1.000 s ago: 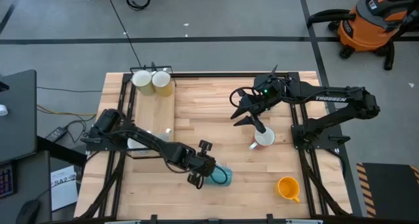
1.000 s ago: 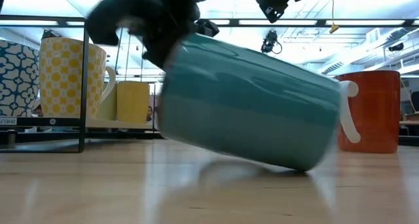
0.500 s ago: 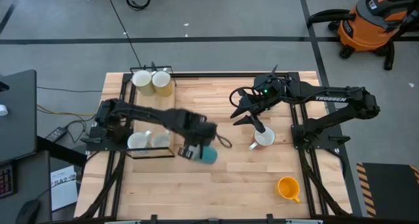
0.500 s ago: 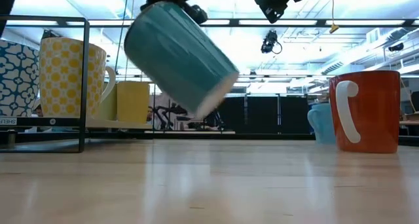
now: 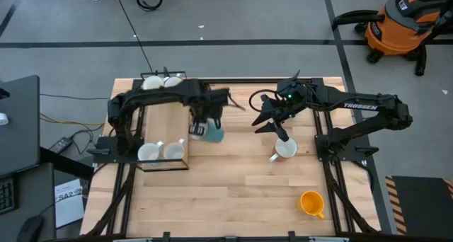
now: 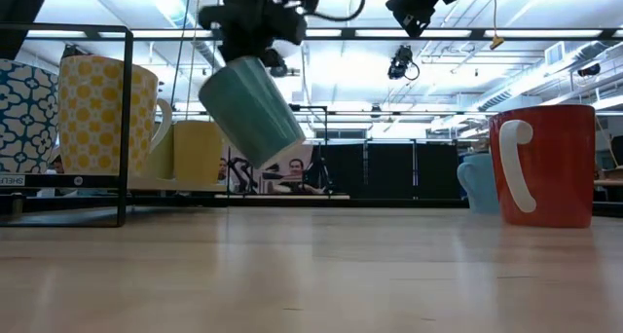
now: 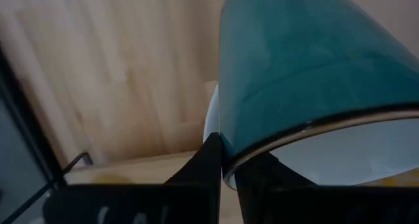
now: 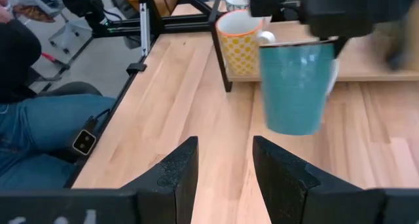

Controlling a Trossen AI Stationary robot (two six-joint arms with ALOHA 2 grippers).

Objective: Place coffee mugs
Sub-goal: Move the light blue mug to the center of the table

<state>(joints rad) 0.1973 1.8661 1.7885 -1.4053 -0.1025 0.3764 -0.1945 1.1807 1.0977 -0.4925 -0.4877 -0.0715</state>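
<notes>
My left gripper (image 5: 204, 122) is shut on the teal mug (image 5: 213, 133), which hangs in the air right of the rack (image 5: 164, 122); it shows also in the low view (image 6: 255, 109) and the right wrist view (image 8: 294, 86). My right gripper (image 8: 226, 165) is open and hovers at the table's middle right (image 5: 272, 123), high above a light blue mug (image 5: 285, 148) that stands on its base. The orange mug (image 5: 311, 202) stands near the right near corner. A yellow-patterned mug (image 6: 102, 114), a blue-and-white mug (image 6: 24, 114) and a pale yellow mug (image 6: 198, 150) stand in the rack. My left gripper holds the teal mug by its rim (image 7: 230, 166), one finger inside the mouth and one outside against the wall. The fingers come from above. The mug is lifted clear of the table and hangs tilted, its base (image 6: 284, 150) lower and toward the table's right.
The black-framed rack with a wooden shelf takes the table's left side, with two mugs at its near end (image 5: 161, 152) and two at its far end (image 5: 163, 82). A seated person (image 8: 39, 112) is at the table's near side. Bare wood (image 5: 233, 192) lies at the near middle.
My left gripper has lifted the teal mug off the near middle of the table, where it lay tipped, and carried it up and toward the far edge, to beside the rack. The mug now hangs clear. The right arm has kept still.
</notes>
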